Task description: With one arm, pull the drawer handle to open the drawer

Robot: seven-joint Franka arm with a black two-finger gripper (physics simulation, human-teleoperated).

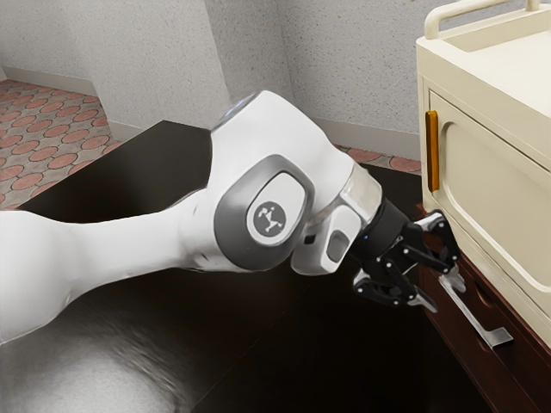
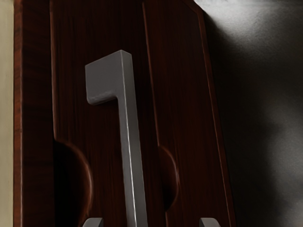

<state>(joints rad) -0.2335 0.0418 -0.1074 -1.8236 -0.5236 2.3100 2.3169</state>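
One white arm (image 1: 172,237) is extended from the exterior view's left edge to right of centre, bent at its large joint, with the hand tilted down toward the lower right. A cream cabinet (image 1: 491,155) is seen at upper right, above dark wooden drawers (image 1: 519,368). The black gripper (image 1: 441,291) is held with its fingers spread apart; in the wrist view, the metal handle (image 1: 473,315), lower right in the exterior view, is seen between their tips.

Free gaps either side of the handle (image 2: 130,151), inside spread tool (image 1: 445,296)
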